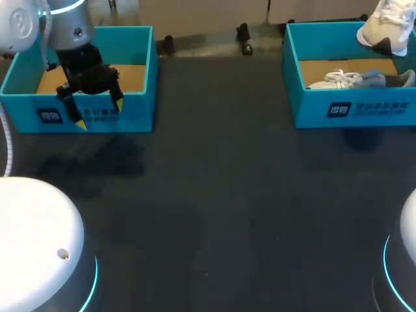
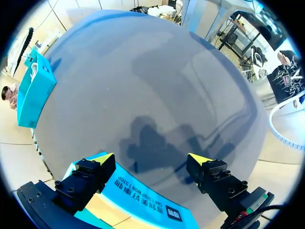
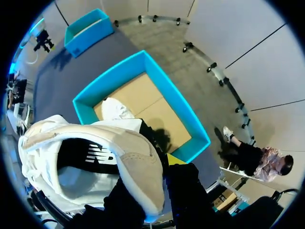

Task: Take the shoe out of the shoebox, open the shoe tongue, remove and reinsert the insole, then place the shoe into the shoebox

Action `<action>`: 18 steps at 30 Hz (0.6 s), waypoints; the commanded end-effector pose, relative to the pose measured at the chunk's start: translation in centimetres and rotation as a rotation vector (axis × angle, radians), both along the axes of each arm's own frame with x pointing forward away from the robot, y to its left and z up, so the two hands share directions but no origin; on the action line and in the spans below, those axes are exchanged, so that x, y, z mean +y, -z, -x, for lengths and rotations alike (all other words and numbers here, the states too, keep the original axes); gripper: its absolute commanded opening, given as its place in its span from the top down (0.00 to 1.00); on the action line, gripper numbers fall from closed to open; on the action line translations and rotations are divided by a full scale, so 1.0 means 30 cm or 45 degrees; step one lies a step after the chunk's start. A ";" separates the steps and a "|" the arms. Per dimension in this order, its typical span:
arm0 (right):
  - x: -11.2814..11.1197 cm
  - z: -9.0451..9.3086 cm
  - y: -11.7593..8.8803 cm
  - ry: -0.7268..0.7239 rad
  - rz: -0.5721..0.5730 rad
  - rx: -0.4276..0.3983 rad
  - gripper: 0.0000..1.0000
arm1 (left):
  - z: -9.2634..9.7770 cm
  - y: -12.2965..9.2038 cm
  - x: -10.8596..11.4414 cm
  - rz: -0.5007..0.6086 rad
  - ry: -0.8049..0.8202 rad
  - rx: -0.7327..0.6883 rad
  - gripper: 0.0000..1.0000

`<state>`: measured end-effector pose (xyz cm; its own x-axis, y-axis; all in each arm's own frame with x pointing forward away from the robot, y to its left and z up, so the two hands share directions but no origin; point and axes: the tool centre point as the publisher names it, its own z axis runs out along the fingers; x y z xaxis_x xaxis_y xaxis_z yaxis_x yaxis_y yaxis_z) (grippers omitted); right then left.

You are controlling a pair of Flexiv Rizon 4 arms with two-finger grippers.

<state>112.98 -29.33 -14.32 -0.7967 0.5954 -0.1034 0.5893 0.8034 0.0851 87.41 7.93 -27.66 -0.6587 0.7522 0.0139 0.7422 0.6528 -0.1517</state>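
Dark desk, seen from its near edge outward. At the left we see the left tool, its yellow-tipped fingers spread wide and gripping nothing, poised over the front wall of the left shoebox, whose brown cardboard floor shows behind it. At the right stands the right shoebox. In it a second shoe lies on the cardboard floor, laces showing, its long axis along the front wall. Farther back, the shoe hangs in the air above that box's far right corner. From the right wrist we see the right tool pinching its beige heel collar. The long axis runs away from the fingers, and the opening faces the wrist.
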 end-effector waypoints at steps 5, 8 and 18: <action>-0.016 0.029 0.039 0.515 0.071 -0.018 1.00 | 0.000 0.000 0.001 -0.003 0.001 -0.001 0.00; -0.049 0.048 0.064 0.729 0.020 -0.049 1.00 | 0.000 0.000 0.001 -0.003 0.001 -0.001 0.00; -0.074 0.071 0.079 1.083 -0.065 -0.132 1.00 | 0.000 0.000 0.001 -0.003 0.001 -0.001 0.00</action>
<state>111.77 -31.93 -16.60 -0.3126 0.9421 -0.1218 0.9391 0.3257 0.1093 87.41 7.93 -27.66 -0.6587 0.7522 0.0139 0.7422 0.6528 -0.1517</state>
